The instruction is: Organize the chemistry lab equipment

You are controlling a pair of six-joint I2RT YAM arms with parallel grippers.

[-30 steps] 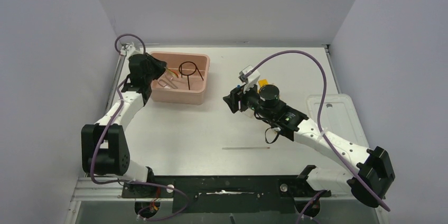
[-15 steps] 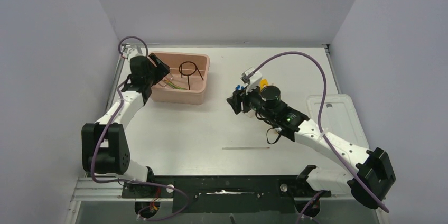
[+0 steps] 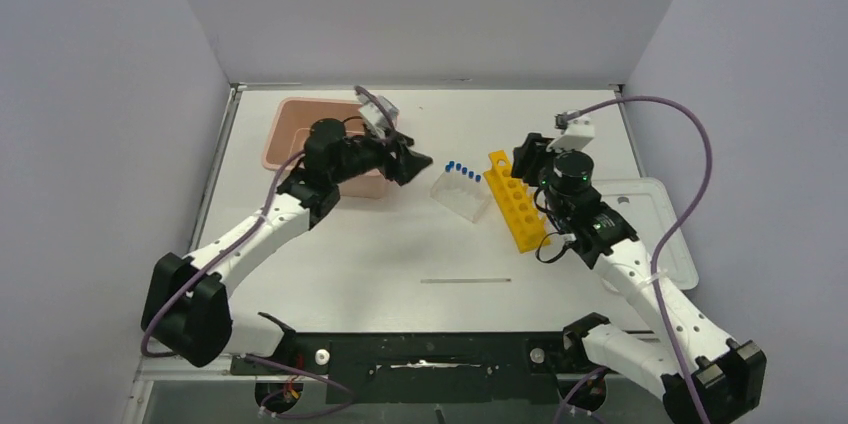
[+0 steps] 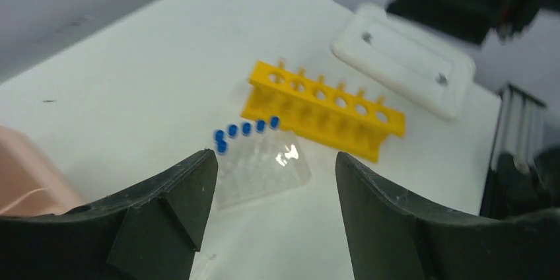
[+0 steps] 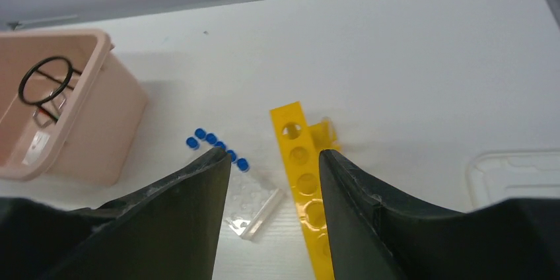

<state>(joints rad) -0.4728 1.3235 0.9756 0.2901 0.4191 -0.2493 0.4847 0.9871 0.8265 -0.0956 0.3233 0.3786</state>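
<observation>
Both are hovering wide and empty: left end effector [image 3: 413,165] near clear tube rack [image 3: 462,195], right end effector [image 3: 524,158] by yellow holed rack [image 3: 516,208].

White desk [image 3: 330,254]: pink tub [image 3: 285,129] at eleven o'clock; clear tube rack [image 3: 462,194] near centre, yellow holed rack [image 3: 515,202] just beside, toward three; white lid [image 3: 640,202] at four; thin stick [image 3: 465,281] at six.

Enclosed lab bench: white table [image 3: 400,244], plain grey walls [image 3: 430,14], yellow holed rack [image 3: 517,201].
</observation>
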